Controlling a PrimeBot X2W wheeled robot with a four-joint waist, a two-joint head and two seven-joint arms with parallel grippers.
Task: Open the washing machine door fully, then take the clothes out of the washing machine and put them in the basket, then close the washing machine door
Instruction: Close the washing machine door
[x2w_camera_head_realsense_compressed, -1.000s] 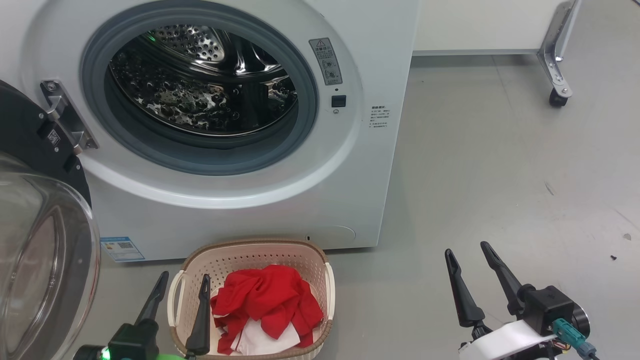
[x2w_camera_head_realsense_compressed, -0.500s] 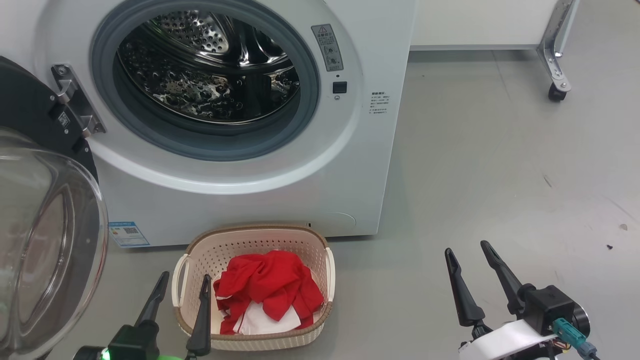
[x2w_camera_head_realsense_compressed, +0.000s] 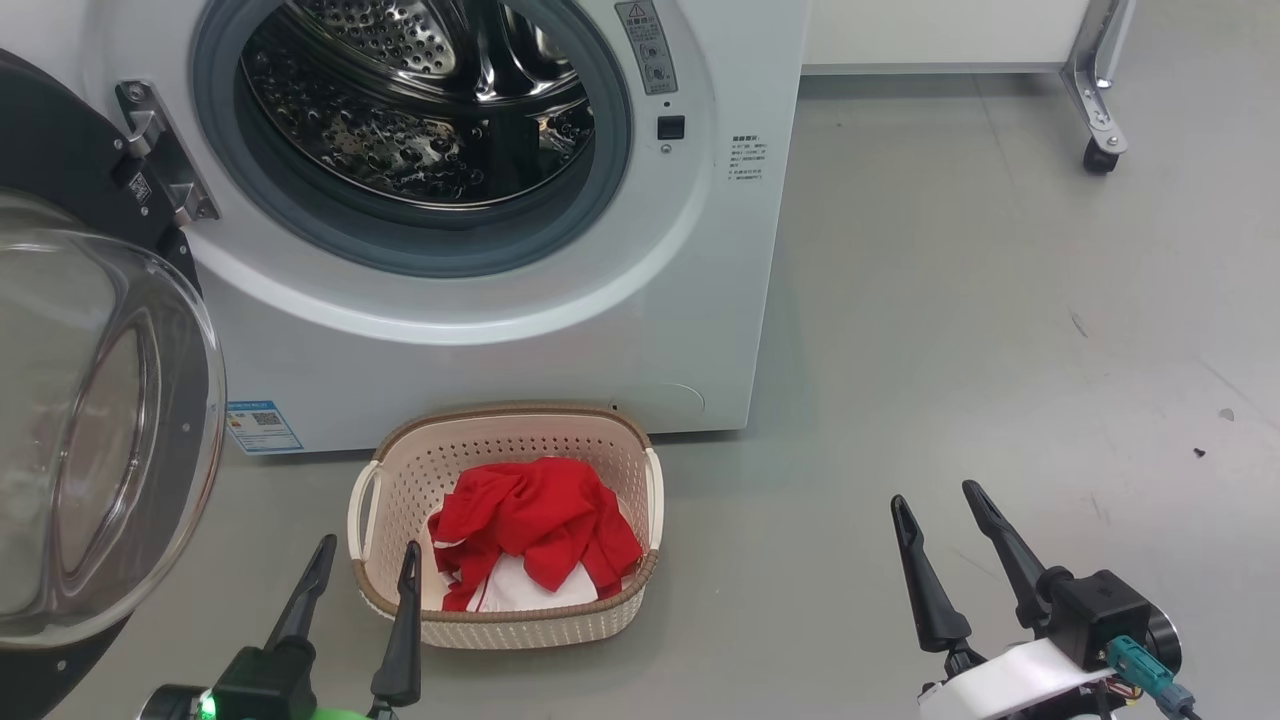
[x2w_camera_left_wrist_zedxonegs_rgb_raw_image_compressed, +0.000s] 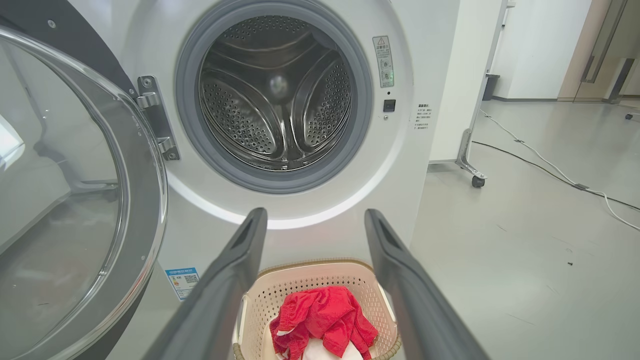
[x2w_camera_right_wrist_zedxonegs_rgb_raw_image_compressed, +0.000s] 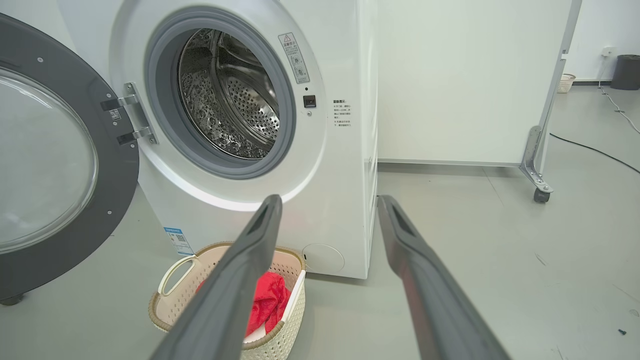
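- The washing machine (x2w_camera_head_realsense_compressed: 500, 340) is taking up the head view from 10 to 12 o'clock, its round mouth facing the camera, a grey gasket (x2w_camera_head_realsense_compressed: 400, 250) ringing the perforated steel drum (x2w_camera_left_wrist_zedxonegs_rgb_raw_image_compressed: 277, 95)
- The washing machine door (x2w_camera_head_realsense_compressed: 100, 420) is hanging swung wide on its hinge (x2w_camera_head_realsense_compressed: 165, 150) at 9 o'clock of the mouth, its clear bowl bulging toward the camera
- The basket (x2w_camera_head_realsense_compressed: 520, 625) is sitting on the grey floor (x2w_camera_head_realsense_compressed: 950, 300) at 6 o'clock of the mouth, near the machine's base
- The clothes (x2w_camera_head_realsense_compressed: 535, 520) are lying heaped inside the basket, red folds over a white panel
- The left gripper (x2w_camera_head_realsense_compressed: 369, 548) is hovering at 7 o'clock, fingers spread wide and gripping nothing; one finger is overlapping the basket's near corner, and contact cannot be told
- The right gripper (x2w_camera_head_realsense_compressed: 935, 497) is hovering at 5 o'clock over bare floor, fingers spread wide and gripping nothing, well apart from the basket
- A blue label (x2w_camera_head_realsense_compressed: 262, 425) is showing on the machine's front at 10 o'clock of the basket
- A caster (x2w_camera_head_realsense_compressed: 1098, 158) is resting at 2 o'clock
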